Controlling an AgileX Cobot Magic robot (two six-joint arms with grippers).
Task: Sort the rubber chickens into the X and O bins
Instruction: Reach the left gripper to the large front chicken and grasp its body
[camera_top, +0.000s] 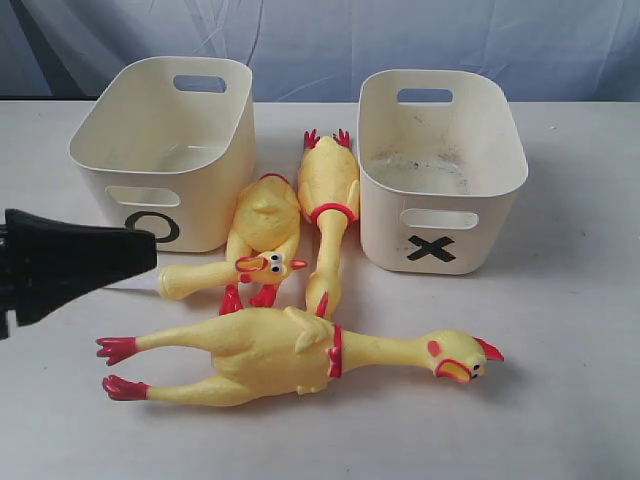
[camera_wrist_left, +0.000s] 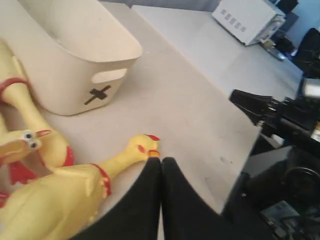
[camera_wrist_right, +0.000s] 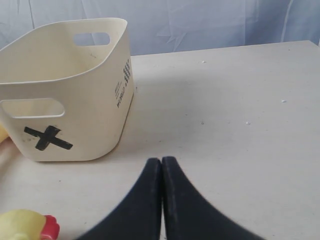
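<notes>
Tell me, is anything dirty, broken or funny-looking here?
Nothing is broken or spilled. The cream-white plastic tub marked X has dark grimy smudges on its inside floor; the matching tub marked O looks clean inside.

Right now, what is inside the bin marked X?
The X bin shows only its bare floor with dark smudges; the chickens lie outside it. Its near wall hides the front strip of the floor, so that part cannot be checked.

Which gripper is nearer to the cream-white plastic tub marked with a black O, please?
Left. The left gripper sits just before the marked wall of the O tub; the right gripper is outside the exterior view, facing the cream-white X-marked tub.
</notes>
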